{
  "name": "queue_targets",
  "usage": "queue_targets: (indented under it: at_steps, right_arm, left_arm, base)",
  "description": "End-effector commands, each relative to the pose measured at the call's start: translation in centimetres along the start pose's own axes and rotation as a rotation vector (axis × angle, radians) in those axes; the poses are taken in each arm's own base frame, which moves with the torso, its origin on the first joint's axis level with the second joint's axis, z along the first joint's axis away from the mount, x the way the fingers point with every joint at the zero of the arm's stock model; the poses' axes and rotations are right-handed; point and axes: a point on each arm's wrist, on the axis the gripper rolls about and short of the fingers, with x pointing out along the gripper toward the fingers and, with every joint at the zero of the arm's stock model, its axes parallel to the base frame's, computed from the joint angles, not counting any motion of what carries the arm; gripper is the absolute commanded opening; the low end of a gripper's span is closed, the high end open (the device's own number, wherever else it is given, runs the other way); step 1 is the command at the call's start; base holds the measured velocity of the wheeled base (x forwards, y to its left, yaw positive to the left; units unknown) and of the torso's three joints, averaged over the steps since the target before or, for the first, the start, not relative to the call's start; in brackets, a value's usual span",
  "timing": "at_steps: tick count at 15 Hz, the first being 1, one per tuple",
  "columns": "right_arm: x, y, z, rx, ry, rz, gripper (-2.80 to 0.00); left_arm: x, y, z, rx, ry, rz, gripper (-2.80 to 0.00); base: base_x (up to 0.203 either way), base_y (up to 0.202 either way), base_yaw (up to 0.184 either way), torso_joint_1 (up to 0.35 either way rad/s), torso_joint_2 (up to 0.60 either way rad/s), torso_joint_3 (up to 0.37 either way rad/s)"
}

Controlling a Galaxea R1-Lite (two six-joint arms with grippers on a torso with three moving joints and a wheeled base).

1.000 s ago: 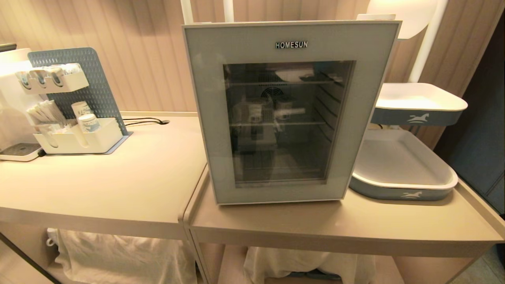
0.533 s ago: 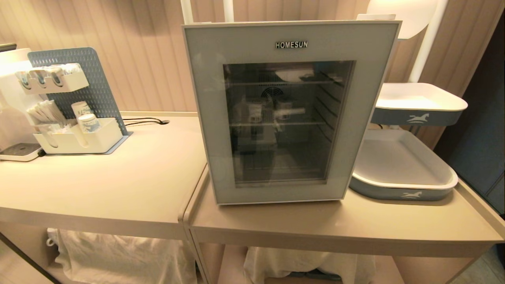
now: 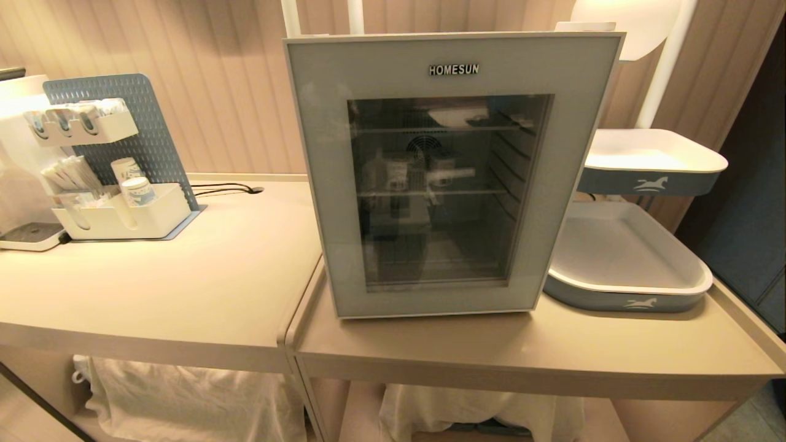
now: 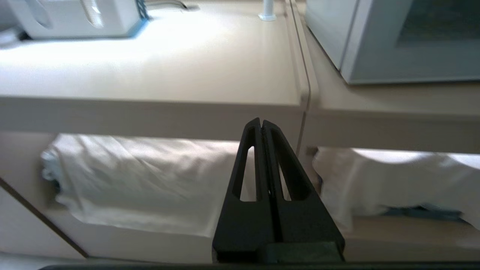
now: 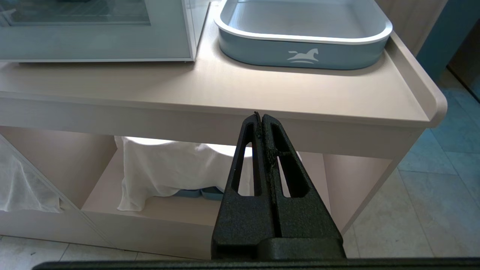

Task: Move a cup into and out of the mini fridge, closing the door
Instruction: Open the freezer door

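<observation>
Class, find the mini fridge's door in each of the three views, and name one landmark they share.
Head view: the door fills the centre, shut.
Left wrist view: only its lower corner shows, top right.
Right wrist view: its lower edge shows, top left.
Shared landmark: the beige counter beneath the mini fridge.

Very little differs. The faint pale reflections in the dark glass of the door [image 3: 319, 184] have shifted slightly around the middle wire shelf. At the far left edge of the head view, the white machine [image 3: 15, 135] beside the organiser [image 3: 123, 218] looks dimmer than a second ago.
</observation>
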Motion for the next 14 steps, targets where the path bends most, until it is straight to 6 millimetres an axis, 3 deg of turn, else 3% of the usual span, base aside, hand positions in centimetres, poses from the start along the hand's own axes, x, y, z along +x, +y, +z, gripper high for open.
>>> queue_targets:
  at_steps: [1,4,5,7,10,12,14]
  right_arm:
    - [0.0,0.0,0.0,-0.002,0.002,0.001,-2.8]
    - [0.0,0.0,0.0,-0.004,0.002,0.002,-2.8]
    - [0.0,0.0,0.0,-0.006,0.002,0.003,-2.8]
    - [0.0,0.0,0.0,-0.006,0.002,0.004,-2.8]
    - [0.0,0.0,0.0,-0.006,0.002,0.005,-2.8]
    - [0.0,0.0,0.0,-0.007,0.003,0.002,-2.8]
    - [0.0,0.0,0.0,-0.007,0.004,0.003,-2.8]
  left_arm:
    - [-1.0,0.2,3.0,0.018,-0.054,0.038,-2.8]
    - [-4.8,0.5,12.1,0.024,-0.172,0.102,-2.8]
    - [-4.9,0.4,15.0,0.022,-0.157,0.127,-2.8]
    - [-1.1,0.4,18.8,0.009,-0.008,0.161,-2.8]
    - [6.7,0.7,22.3,-0.056,0.197,0.139,-2.8]
    - [10.8,0.2,23.7,-0.123,0.271,-0.137,-2.8]
    - [15.1,-0.3,23.8,-0.178,0.337,-0.353,-2.8]
  base:
    - [0.0,0.0,0.0,0.0,0.0,0.0]
    - [0.0,0.0,0.0,0.0,0.0,0.0]
    - [0.0,0.0,0.0,0.0,0.0,0.0]
    - [0.0,0.0,0.0,0.0,0.0,0.0]
    - [0.0,0.0,0.0,0.0,0.0,0.0]
    - [0.0,0.0,0.0,0.0,0.0,0.0]
    - [0.0,0.0,0.0,0.0,0.0,0.0]
